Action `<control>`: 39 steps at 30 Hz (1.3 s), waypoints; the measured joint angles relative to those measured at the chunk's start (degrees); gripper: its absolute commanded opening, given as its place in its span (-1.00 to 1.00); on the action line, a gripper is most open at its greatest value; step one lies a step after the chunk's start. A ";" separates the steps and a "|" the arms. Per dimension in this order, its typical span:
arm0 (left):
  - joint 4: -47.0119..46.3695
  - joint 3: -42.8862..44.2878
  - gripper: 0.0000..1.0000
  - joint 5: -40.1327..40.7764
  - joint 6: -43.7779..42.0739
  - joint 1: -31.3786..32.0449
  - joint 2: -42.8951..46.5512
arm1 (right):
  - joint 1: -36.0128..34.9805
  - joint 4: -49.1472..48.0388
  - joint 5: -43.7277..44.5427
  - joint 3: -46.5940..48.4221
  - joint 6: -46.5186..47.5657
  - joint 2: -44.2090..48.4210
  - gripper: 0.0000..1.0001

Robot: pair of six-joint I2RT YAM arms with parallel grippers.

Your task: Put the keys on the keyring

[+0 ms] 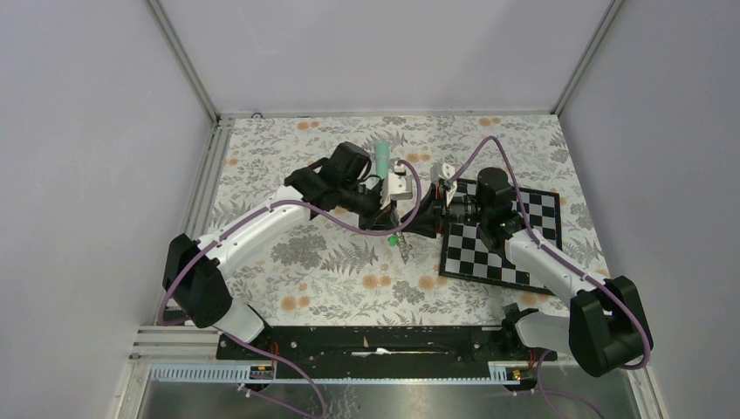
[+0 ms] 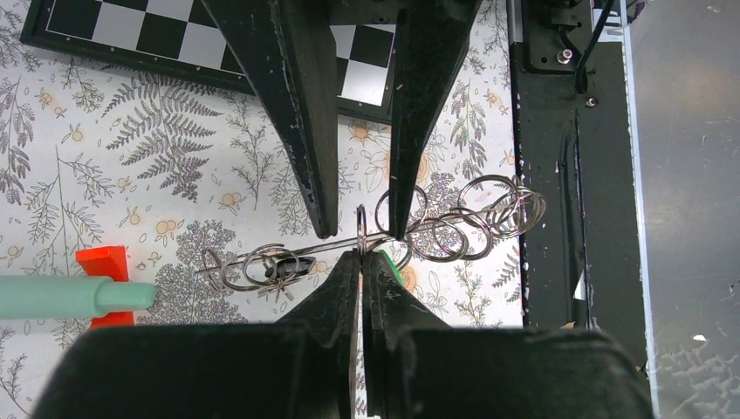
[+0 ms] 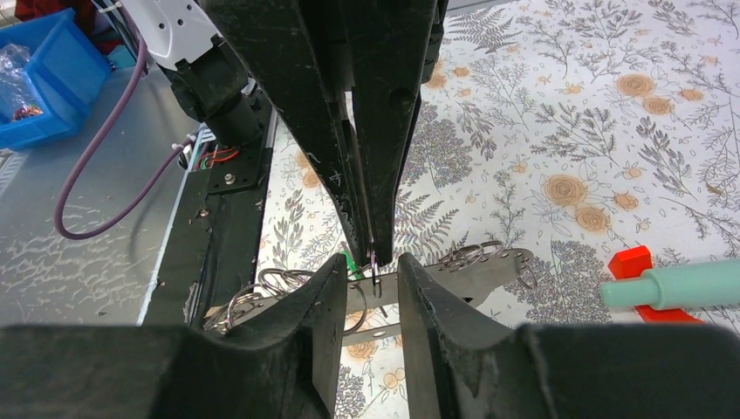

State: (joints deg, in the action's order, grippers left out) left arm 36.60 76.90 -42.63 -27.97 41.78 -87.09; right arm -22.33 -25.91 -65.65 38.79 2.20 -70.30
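right gripper lining up on the loop the left one's got

left gripper (image 2: 361,255) is pinched tight on a thin wire loop of the keyring (image 3: 476,266). its flat strip runs crossways right at the fingertips, with the green-headed key (image 2: 390,264) just beside them. right gripper (image 3: 371,266) is partly open, a finger either side of that loop, holding nothing. i'd close slow and square so the loop doesn't twist out.

On the flowered tabletop (image 1: 332,279) the two arms meet near the middle. The left gripper (image 1: 394,218) comes in from 8 o'clock and the right gripper (image 1: 422,212) from 4 o'clock, with their fingers very close together. Just at 6 o'clock of them is a key with a green head (image 1: 394,237). A teal stick (image 1: 381,160) is at 12 o'clock and a checkerboard (image 1: 476,257) at 3 o'clock.
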 measured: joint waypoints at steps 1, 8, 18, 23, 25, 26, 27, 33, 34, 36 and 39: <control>-0.02 0.00 -1.00 0.00 0.00 0.07 0.00 | 0.00 -0.22 0.00 -0.07 -0.15 0.00 -0.31; 0.04 0.00 -1.00 0.37 0.04 0.24 0.00 | 0.00 -0.31 -0.02 -0.11 -0.13 -0.28 -0.51; 3.82 2.49 -1.00 4.02 -0.04 1.57 -0.15 | 0.00 -0.57 -0.96 -0.11 0.24 -0.76 -0.88; 6.40 4.55 -1.00 6.47 -0.04 2.29 -0.76 | 0.00 -0.59 -1.31 -0.11 1.05 -0.76 -0.90; 7.58 5.66 -1.00 7.52 -0.07 2.62 -1.22 | 0.00 -0.61 -1.31 -0.11 1.29 -0.76 -0.90; 7.98 6.05 -1.00 8.04 -0.04 2.75 -1.42 | 0.00 -0.63 -1.29 -0.13 1.46 -0.76 -0.90; 8.52 6.60 -1.00 8.59 -0.07 2.93 -1.64 | 0.00 -0.68 -1.27 -0.15 1.62 -0.76 -0.90; 10.97 8.90 -1.00 11.34 0.11 3.78 -2.78 | 0.00 -1.60 -1.20 -0.81 2.69 -0.76 -0.86; 11.23 9.20 -1.00 11.74 0.26 3.89 -2.97 | 0.00 -1.75 -1.14 -0.92 2.80 -0.76 -0.86; 11.82 9.73 -1.00 12.26 0.57 4.02 -3.21 | 0.00 -2.10 -0.96 -1.16 3.02 -0.76 -0.85; 12.66 10.56 -1.00 12.98 0.87 4.26 -3.45 | 0.00 -2.67 -0.92 -1.29 3.13 -0.76 -0.80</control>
State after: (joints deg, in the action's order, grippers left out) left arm 49.25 87.46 -29.65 -27.09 46.04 -90.54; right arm -22.33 -28.58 -66.57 37.50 5.32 -71.07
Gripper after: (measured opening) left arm 0.017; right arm 0.079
